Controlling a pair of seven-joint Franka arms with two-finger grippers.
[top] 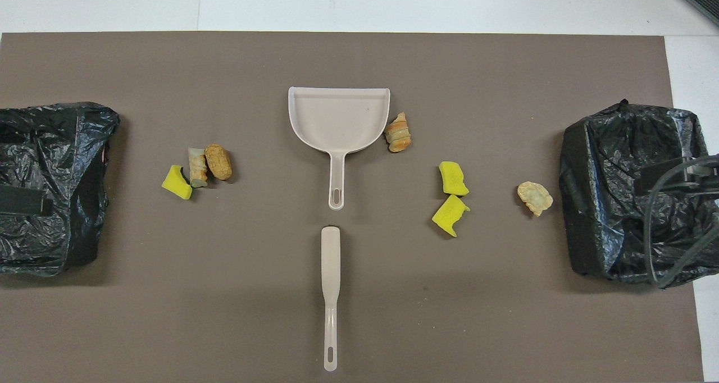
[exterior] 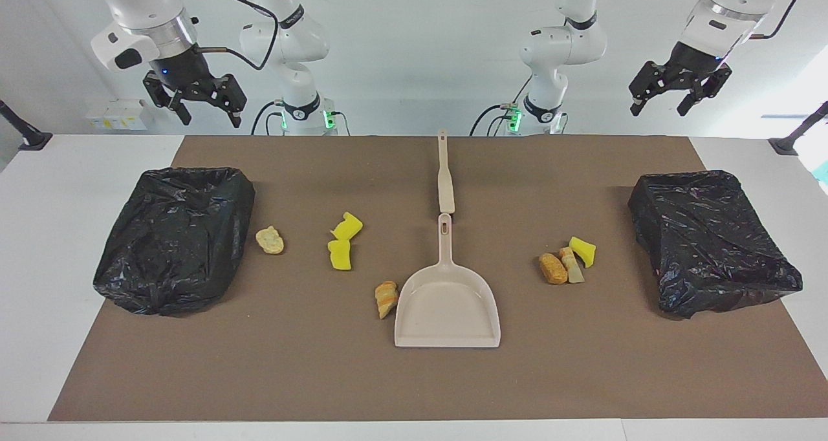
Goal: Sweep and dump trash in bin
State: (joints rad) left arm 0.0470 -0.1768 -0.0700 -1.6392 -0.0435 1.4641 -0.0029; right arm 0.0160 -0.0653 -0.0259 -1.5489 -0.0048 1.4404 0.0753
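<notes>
Trash lies in two groups on the desk mat: three scraps (exterior: 567, 262) toward the left arm's end, four (exterior: 341, 247) toward the right arm's end, one touching the dustpan (exterior: 447, 305). The brush (exterior: 445, 177) lies just nearer the robots than the pan handle. Left gripper (exterior: 679, 98) and right gripper (exterior: 197, 105) hang high, fingers spread, empty. Best grip each handle mid-length, squarely, before sweeping toward a bin (exterior: 174, 237).
</notes>
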